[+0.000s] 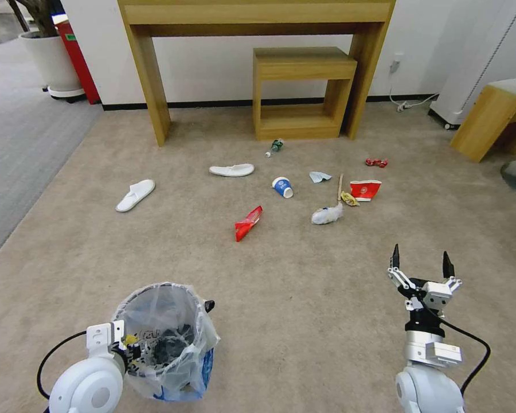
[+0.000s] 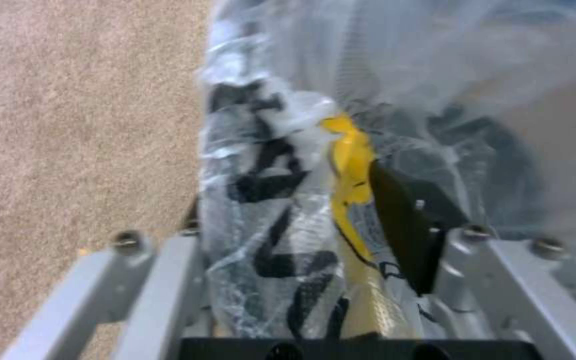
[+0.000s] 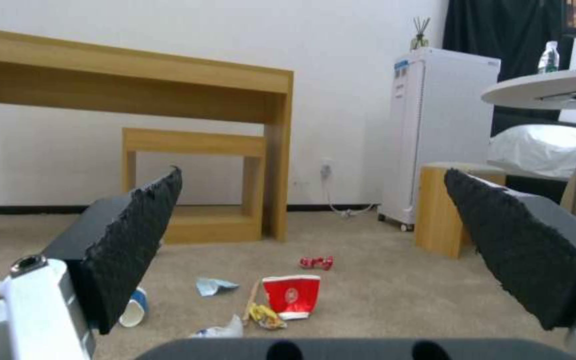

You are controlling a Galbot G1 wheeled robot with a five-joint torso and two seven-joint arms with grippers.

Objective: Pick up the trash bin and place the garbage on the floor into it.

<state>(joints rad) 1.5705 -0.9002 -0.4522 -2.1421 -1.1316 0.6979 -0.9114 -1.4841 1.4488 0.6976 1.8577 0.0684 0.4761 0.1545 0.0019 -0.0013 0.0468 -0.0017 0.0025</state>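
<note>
Trash bin (image 1: 165,338): round, crinkly clear liner, low left on beige short-pile floor (image 1: 304,298); open carpet before scattered garbage (image 1: 248,223). Left tool (image 2: 315,250) closing around rim plastic. Right tool (image 3: 315,240) spread, ribbed black pads, facing red cup (image 3: 291,296).

This looks like a hotel room: soft beige carpet (image 1: 304,298), a long wooden desk (image 1: 258,17) with a small bench (image 1: 304,63) under it, white slippers (image 1: 135,195), a little white fridge (image 3: 438,135), and a bed (image 3: 535,150) with white sheets
</note>
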